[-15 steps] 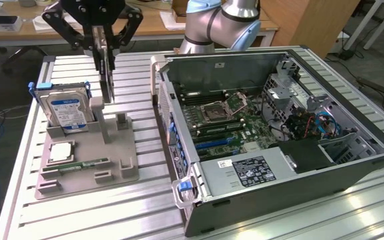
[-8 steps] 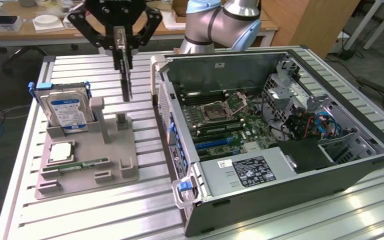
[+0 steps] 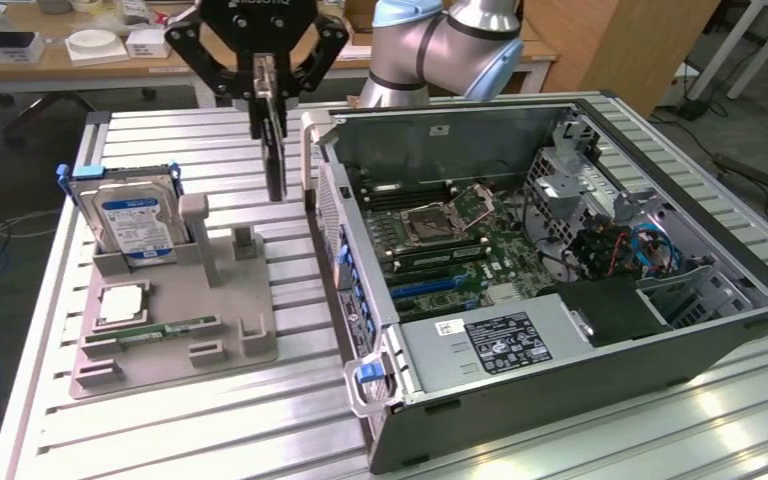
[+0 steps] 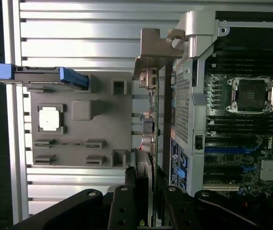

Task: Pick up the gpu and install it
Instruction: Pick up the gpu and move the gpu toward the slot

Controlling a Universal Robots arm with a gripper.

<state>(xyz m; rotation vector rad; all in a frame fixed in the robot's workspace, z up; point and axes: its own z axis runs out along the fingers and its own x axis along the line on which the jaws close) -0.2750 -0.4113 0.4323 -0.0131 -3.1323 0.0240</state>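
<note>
slatted metal table (image 3: 157, 420) below — the gripper (image 3: 267, 98) clamps the gpu (image 3: 275, 160), long axis level, just outside the open computer case (image 3: 531, 410).

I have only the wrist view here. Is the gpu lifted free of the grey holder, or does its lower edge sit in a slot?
Observer: It is lifted. In the exterior view the gpu hangs level from the gripper, with its lower edge clear of the grey holder.
Operator: Thank you. What is the thing with blue ends at the holder's edge?
Observer: It is a hard drive. It stands upright in the holder, and its blue-white label faces the exterior camera.
Operator: And what sits in the case past the blue slots?
Observer: A silver power supply with a black label, in the corner nearest the exterior camera.
</note>
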